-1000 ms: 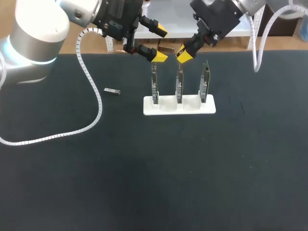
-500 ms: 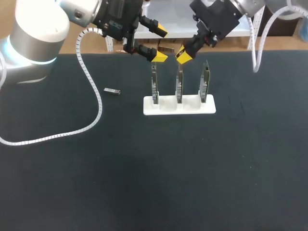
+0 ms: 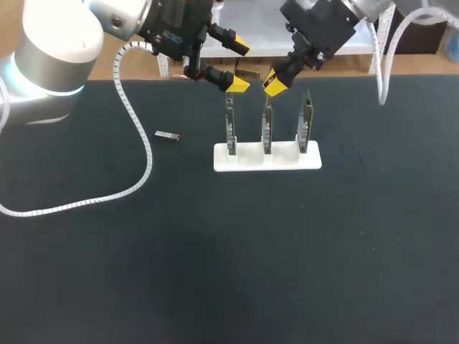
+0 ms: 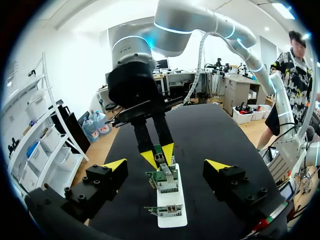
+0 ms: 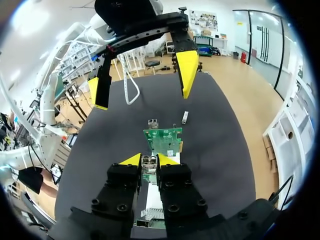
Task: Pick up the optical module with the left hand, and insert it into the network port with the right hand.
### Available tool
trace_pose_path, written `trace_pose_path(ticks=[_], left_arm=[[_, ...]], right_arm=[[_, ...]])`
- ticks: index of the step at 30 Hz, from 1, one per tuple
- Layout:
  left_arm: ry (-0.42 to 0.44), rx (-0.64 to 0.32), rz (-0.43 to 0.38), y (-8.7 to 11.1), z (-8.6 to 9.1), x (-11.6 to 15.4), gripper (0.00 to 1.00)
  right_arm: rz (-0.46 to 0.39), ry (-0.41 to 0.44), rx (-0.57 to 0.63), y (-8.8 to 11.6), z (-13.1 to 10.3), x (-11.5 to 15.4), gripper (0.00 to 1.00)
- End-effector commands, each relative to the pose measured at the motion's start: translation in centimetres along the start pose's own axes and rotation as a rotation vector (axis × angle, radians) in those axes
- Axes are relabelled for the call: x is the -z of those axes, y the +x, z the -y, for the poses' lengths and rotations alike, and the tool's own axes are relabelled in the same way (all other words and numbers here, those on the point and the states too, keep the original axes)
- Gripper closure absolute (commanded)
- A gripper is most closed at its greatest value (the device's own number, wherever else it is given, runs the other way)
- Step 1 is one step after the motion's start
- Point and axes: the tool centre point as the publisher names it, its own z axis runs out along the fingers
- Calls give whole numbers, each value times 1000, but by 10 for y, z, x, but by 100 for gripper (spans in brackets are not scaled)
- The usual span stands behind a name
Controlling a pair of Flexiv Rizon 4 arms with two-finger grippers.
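My right gripper [image 3: 273, 80] hangs just above the top of the middle card [image 3: 267, 129] of three upright network cards in a white stand [image 3: 244, 159]. In the right wrist view it [image 5: 148, 160] is shut on a small metal optical module [image 5: 148, 164], with the middle card [image 5: 163, 140] straight ahead of it. My left gripper [image 3: 238, 66] stands open beside it, above the left card [image 3: 230, 123], holding nothing. The left wrist view shows its own open gripper [image 4: 165, 164] facing the right gripper's fingers [image 4: 150, 159] and the module [image 4: 160, 159]. A second module [image 3: 167, 135] lies on the black mat.
The left arm's white coiled cable [image 3: 136, 129] trails over the mat at the left, near the loose module [image 5: 185, 117]. The stand's white base [image 4: 175, 197] sits at the back middle of the table. The dark mat [image 3: 251, 251] stretches in front of it.
The right gripper has stayed almost still with the module. The left arm has kept still.
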Motion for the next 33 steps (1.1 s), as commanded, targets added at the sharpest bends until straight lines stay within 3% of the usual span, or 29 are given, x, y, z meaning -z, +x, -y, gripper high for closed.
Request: trace_pose_path(ticks=[1,33], left_arm=[[4,3,-7,-1,-2,0,0],[4,3,-7,-1,-2,0,0]], right_arm=[[-13,11,2,-1,-3,-6,100],[-85,46,42,2,-3,-10,100]])
